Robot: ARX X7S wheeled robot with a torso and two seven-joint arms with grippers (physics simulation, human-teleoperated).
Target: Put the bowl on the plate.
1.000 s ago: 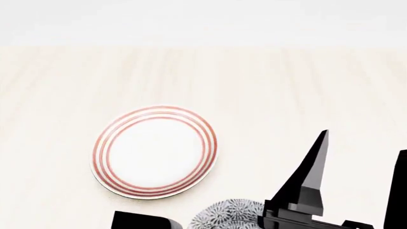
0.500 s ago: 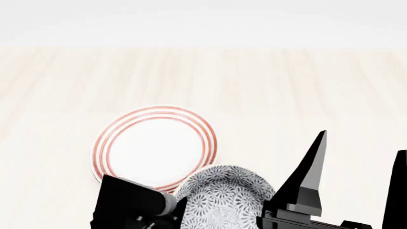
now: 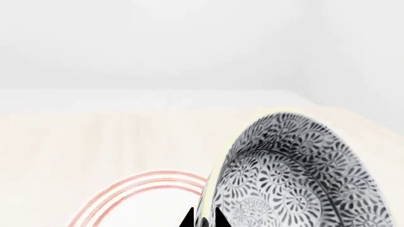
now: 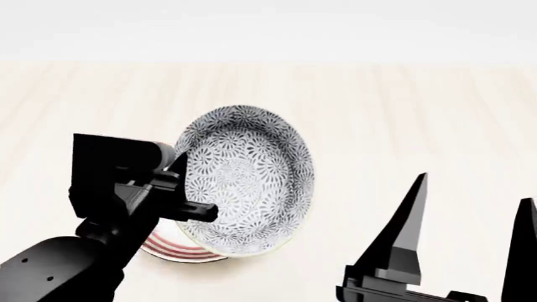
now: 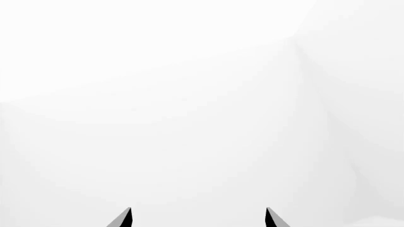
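My left gripper (image 4: 186, 189) pinches the rim of the floral bowl (image 4: 248, 182), one black finger (image 4: 195, 212) on each side of the pale edge; the left wrist view shows the two tips (image 3: 187, 220) straddling that rim. The bowl is tipped steeply on its side, its grey-blue patterned inside facing toward my right arm, and it is lifted off the table. It hangs over the red-ringed plate (image 4: 172, 246), hiding nearly all of it in the head view; only a sliver of the plate's red rings peeks out beneath the bowl's lower edge, on the side nearest me. In the left wrist view the plate (image 3: 136, 194) lies flat on the pale wooden table (image 4: 403, 119) just beside the bowl's (image 3: 296, 175) rim. I cannot tell whether the bowl's lowest edge touches the plate or hangs just clear of it.

My right gripper (image 4: 470, 251) is well apart from the bowl, on the side away from my left arm, with its two pointed fingers (image 4: 407, 226) spread wide and nothing between them. In the right wrist view, my right gripper (image 5: 198, 218) shows only its two tips against blank white.
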